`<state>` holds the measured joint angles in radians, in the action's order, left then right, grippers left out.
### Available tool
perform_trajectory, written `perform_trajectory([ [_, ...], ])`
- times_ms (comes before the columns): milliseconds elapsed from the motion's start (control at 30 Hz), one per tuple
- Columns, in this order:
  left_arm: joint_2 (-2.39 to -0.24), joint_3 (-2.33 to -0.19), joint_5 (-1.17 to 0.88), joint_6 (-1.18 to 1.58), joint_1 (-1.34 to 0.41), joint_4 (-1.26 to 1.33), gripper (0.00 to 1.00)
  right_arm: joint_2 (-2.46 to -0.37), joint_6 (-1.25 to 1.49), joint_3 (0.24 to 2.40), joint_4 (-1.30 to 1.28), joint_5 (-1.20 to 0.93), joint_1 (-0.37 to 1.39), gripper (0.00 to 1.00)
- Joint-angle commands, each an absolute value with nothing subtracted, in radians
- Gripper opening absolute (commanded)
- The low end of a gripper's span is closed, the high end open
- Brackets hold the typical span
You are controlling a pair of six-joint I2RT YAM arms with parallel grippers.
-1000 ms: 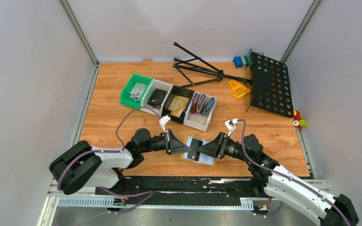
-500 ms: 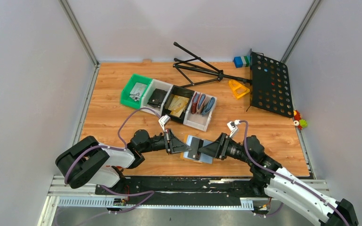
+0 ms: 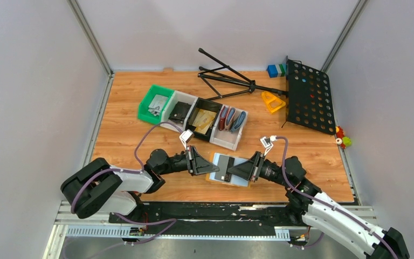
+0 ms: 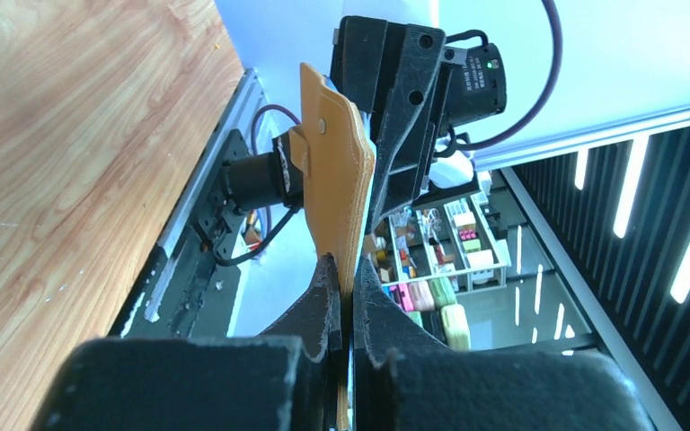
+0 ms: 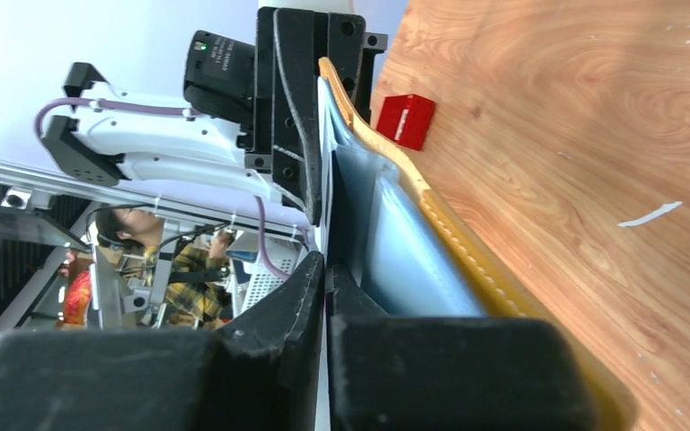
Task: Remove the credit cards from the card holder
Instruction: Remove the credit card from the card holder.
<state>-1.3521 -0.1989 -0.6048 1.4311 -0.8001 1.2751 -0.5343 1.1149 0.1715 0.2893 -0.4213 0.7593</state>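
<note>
Here the left fingers (image 4: 322, 310) pinch the edge of the open card holder (image 3: 239, 174) and the right fingers a thin card or flap inside it

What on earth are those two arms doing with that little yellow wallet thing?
Both arms hold the card holder between them. The left gripper pinches one end, the right gripper a thin card or flap inside, so it lies spread open, pale lining up. The aim is to take its cards out; I can't tell whether any are inside. Some gold cards lie in a bin behind.
</note>
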Motion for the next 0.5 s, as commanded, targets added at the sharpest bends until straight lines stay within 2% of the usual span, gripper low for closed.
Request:
perform_trajectory([
  [0, -1.294, -0.215, -0.602, 1.406, -0.797, 1.265, 0.00, -0.458, 1.133, 0.159, 0.356, -0.397, 0.760, 0.00],
  [167, -1.175, -0.212, -0.585, 1.339, -0.760, 1.091, 0.00, -0.358, 1.100, 0.170, 0.198, -0.330, 0.759, 0.00],
  [300, -1.035, -0.247, -0.567, 1.206, -0.730, 0.760, 0.00, -0.320, 1.056, 0.207, 0.016, -0.274, 0.758, 0.00],
  [467, -0.877, -0.301, -0.524, 1.069, -0.698, 0.410, 0.00, -0.307, 1.024, 0.236, -0.075, -0.235, 0.759, 0.00],
])
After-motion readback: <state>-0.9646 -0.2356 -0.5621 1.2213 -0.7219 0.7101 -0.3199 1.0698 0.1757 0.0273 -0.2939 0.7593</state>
